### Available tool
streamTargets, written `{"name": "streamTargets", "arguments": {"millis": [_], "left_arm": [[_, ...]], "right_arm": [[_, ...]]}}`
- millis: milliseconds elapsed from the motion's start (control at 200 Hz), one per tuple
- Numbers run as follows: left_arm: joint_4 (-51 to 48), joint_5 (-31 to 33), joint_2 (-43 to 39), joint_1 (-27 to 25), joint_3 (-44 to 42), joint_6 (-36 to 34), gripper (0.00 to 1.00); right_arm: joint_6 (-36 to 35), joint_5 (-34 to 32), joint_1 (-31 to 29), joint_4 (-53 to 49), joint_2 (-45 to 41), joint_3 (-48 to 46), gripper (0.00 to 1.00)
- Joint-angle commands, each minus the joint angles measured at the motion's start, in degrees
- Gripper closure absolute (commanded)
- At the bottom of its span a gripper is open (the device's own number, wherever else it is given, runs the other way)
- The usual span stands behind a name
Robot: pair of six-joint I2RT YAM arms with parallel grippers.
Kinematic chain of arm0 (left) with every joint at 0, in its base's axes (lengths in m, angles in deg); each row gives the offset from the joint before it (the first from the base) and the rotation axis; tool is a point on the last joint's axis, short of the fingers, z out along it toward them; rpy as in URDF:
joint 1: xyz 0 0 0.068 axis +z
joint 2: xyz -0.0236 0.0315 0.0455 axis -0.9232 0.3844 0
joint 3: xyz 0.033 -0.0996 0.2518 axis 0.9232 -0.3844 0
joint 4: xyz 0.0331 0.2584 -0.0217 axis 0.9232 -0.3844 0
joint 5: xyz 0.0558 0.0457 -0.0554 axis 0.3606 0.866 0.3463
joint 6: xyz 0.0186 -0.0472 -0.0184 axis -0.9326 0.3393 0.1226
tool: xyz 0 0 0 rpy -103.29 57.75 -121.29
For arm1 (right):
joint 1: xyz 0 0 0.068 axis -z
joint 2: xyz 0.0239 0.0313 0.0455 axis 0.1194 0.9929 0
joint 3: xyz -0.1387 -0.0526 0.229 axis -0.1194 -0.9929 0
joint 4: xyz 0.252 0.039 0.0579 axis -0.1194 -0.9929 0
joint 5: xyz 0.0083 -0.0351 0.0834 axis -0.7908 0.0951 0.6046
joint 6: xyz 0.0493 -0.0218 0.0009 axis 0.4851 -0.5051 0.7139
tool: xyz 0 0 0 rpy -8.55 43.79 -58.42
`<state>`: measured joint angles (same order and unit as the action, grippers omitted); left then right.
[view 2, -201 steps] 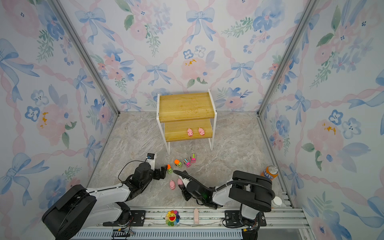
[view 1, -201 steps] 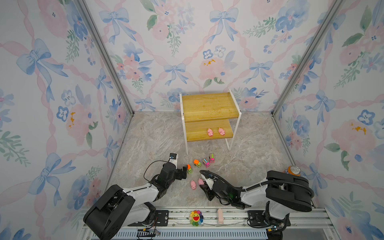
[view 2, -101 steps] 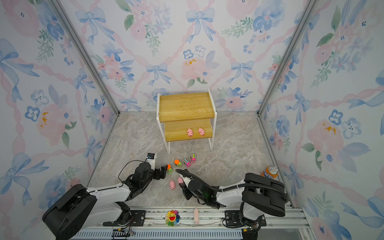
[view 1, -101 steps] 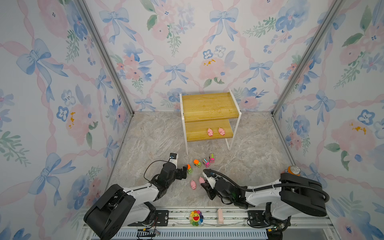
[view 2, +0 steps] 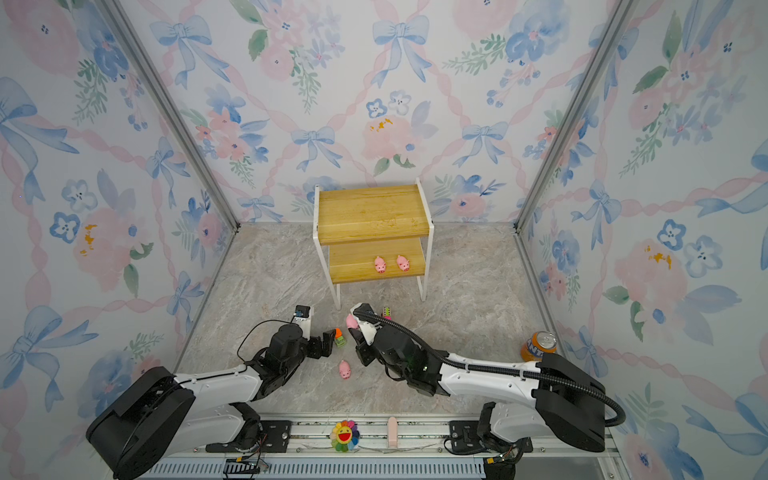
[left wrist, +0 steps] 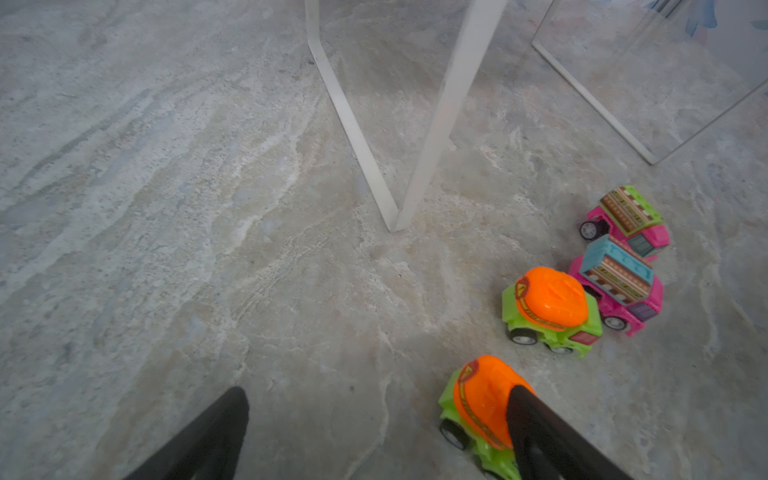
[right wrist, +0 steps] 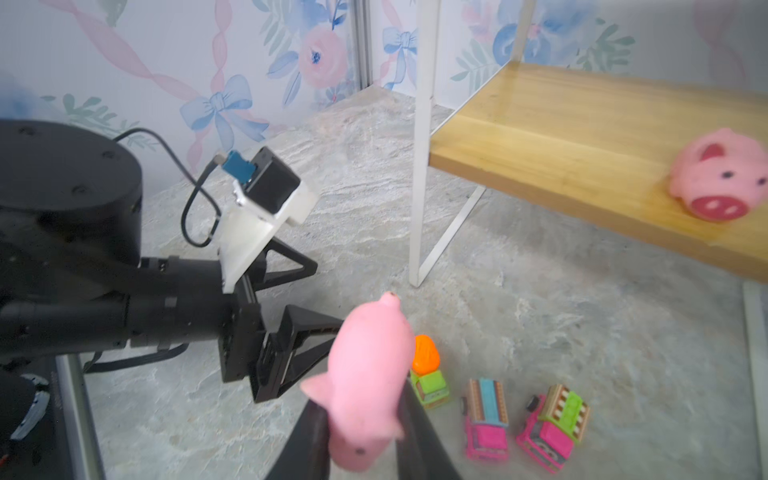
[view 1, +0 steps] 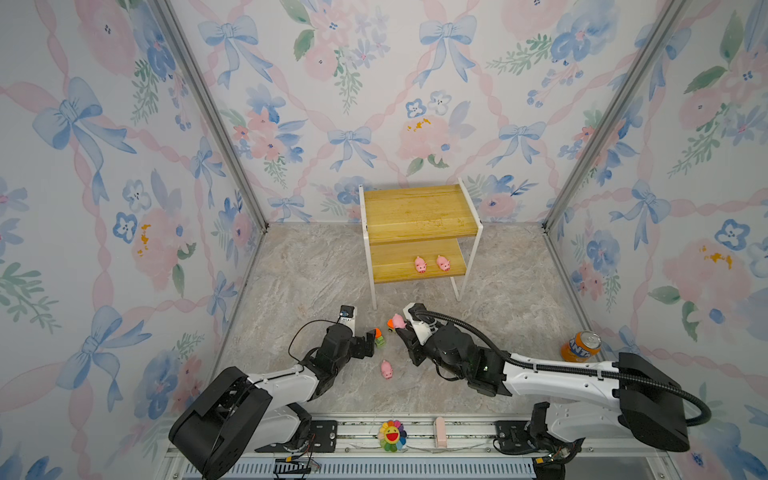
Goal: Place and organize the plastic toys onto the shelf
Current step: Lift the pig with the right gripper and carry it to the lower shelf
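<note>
Right gripper (right wrist: pixel 363 411) clamped on small pink plastic pig (right wrist: pixel 365 374), just in front of yellow wood two-tier shelf (view 1: pixel 419 216). Left gripper (left wrist: pixel 374 411) wide open on marbled surface (view 1: pixel 316 270), one finger (left wrist: pixel 540 436) touching green toy truck with orange top (left wrist: pixel 478 399). Two more pink pigs (view 1: pixel 420 264) on shelf's lower board.

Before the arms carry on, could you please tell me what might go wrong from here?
The right gripper pinches the pink pig by one end, with most of it sticking out; it may twist loose in transit. The front leg of the shelf stands close by and could be clipped. The open left gripper has one finger at the green truck, which might roll away.
</note>
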<state>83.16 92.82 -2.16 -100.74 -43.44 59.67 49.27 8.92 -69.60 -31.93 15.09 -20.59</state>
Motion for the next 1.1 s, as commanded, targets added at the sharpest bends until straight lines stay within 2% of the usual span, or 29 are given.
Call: {"name": "streamTargets", "arguments": {"millis": [0,255,840,1090], "left_arm": [[-1.36,-1.25,0.81,0.25,1.49,-0.98,0.02],[-2.49,-1.93,0.04,0.28,2.45,-1.87,0.02],[-2.43,-2.34,-0.75,0.48,2.08,-1.87,0.02],[-2.41,-2.05,-1.16,0.64,1.75,-1.69,0.02]], "right_arm": [[-2.62,0.71,4.66,-2.32,-0.2,4.39,0.73],[-2.97,-0.76,11.18,-3.69,5.96,14.39,0.73],[0.49,-7.22,11.29,-0.19,19.09,24.06,0.72],[1.92,-6.33,12.33,-0.01,22.09,24.97,0.72]]}}
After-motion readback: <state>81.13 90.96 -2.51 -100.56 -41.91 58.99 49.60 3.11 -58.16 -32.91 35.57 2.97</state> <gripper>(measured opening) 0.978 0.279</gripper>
